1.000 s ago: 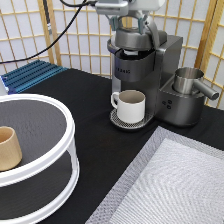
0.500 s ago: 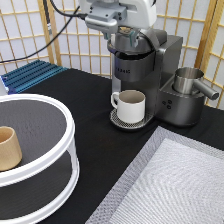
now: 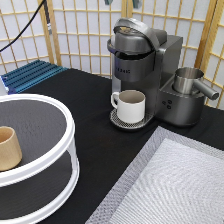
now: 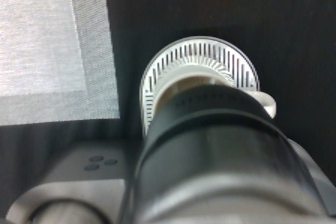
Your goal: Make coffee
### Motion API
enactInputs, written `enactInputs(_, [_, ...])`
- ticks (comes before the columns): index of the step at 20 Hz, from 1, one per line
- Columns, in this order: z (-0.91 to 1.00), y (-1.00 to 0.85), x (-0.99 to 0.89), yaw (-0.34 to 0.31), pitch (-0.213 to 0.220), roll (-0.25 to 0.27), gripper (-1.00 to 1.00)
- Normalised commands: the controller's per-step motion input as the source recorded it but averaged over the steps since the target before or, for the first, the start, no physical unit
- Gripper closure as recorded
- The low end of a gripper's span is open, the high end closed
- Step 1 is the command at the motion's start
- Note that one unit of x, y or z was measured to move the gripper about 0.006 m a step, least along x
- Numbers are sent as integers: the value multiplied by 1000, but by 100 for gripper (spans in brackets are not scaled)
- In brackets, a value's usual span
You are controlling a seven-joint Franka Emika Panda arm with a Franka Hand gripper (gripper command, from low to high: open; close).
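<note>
Your hand is sitting mostly out of the exterior view (fingertips showing, open), hovering above the coffee machine (image 3: 142, 70); its lid's down, no pod showing, mug (image 3: 131, 105) waiting underneath.

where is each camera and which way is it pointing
Exterior view: fixed off the arm, looking down across the table at the coffee machine, white mug, tan cup; only the hand's two fingertips show, at the top edge.
Wrist view: on the hand above the machine, looking straight down at its top and drip tray; no fingers show.
Shared: machine, mug, drip tray, grey mat.
</note>
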Motion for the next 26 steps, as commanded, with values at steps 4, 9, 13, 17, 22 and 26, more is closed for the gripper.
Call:
enactInputs(4, [-109,594,-85,-59,2,-264,-100])
enactInputs(9, [-91,277,5,-98,19,-243,-100])
enactInputs(13, [316,226,345,-90,0,-204,-100])
enactInputs(17, [399,139,492,-49,1,-165,-100])
enactInputs(22, [231,0,645,0,41,-101,-100])
enactInputs(26, [-75,0,733,0,114,-62,-100])
